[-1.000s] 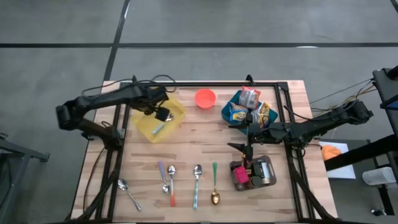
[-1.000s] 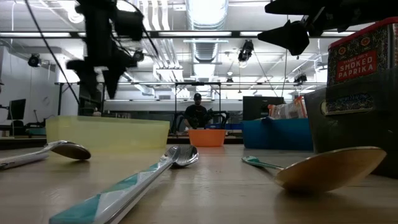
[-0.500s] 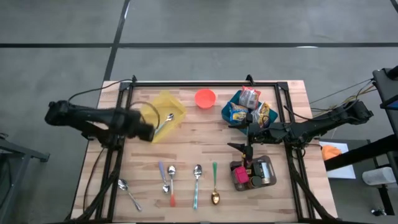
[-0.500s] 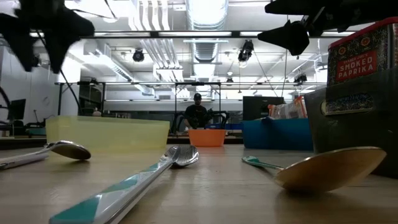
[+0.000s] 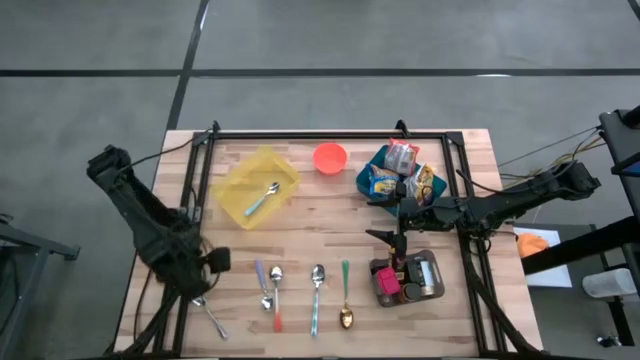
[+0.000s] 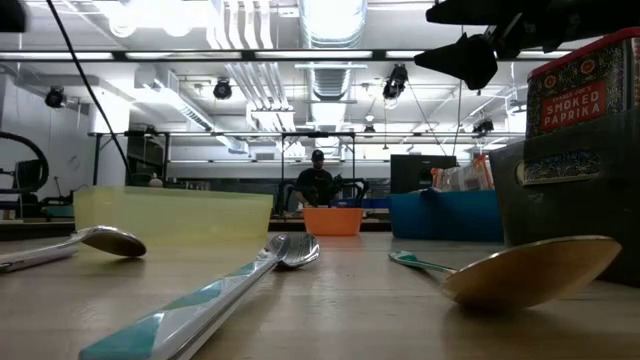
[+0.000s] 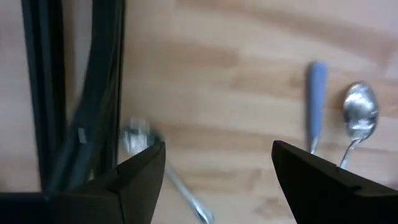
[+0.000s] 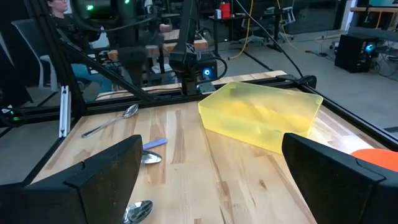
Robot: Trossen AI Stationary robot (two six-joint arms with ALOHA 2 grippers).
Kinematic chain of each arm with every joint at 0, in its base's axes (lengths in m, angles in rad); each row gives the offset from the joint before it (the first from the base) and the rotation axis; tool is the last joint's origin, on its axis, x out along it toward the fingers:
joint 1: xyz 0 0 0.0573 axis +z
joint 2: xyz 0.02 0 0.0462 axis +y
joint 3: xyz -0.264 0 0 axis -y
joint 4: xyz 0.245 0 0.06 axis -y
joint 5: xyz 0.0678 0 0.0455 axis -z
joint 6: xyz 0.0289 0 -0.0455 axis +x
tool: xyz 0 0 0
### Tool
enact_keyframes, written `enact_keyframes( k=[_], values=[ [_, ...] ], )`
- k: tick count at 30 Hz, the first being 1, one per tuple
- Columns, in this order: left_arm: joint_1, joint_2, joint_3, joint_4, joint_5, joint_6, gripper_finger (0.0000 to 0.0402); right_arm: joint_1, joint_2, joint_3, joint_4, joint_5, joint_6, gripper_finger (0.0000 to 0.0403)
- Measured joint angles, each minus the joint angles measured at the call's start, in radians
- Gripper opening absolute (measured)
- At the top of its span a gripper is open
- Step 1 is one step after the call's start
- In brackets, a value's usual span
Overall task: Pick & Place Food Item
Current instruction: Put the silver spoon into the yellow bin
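Snack packets (image 5: 400,168) lie in a blue bin (image 5: 366,182) at the far right. A yellow container (image 5: 240,200) at the far left holds a teal-handled spoon (image 5: 262,197). My left gripper (image 5: 205,266) hangs open over the table's near left corner, fingers pointing down; in the left wrist view (image 7: 217,180) nothing is between its fingers. A silver spoon (image 7: 140,134) lies on the wood under it. My right gripper (image 5: 385,215) waits open and level, just near of the blue bin, holding nothing (image 8: 211,186).
An orange bowl (image 5: 329,157) stands at the far middle. Several spoons (image 5: 300,292) lie in a row near the front edge. A tray of spice jars (image 5: 428,283) sits at the near right. A black frame rail (image 5: 190,200) runs along the left side.
My left gripper has swung from above the yellow container toward the table's near left corner, rolling about its own axis, and has left the low view. Its fingers stay open. The teal-handled spoon stays in the container.
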Motion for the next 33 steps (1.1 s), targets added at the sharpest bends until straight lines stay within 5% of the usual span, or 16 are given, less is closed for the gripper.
enact_keyframes(
  k=[3,12,19,33],
  values=[
    [-0.070,0.019,-0.065,0.164,0.039,-0.141,0.0296,0.000,0.000,0.000,-0.001,0.000,0.000,0.0381],
    [-0.082,0.244,-0.099,0.483,0.166,-0.249,0.0296,0.000,0.000,0.000,-0.003,0.000,0.000,0.0381],
    [-0.098,0.374,-0.021,0.499,0.248,-0.329,0.0296,0.000,0.000,0.000,-0.007,0.000,0.000,0.0381],
    [-0.112,0.501,-0.021,0.476,0.227,-0.368,0.0296,0.000,0.000,0.000,-0.015,0.000,0.000,0.0381]
  ],
)
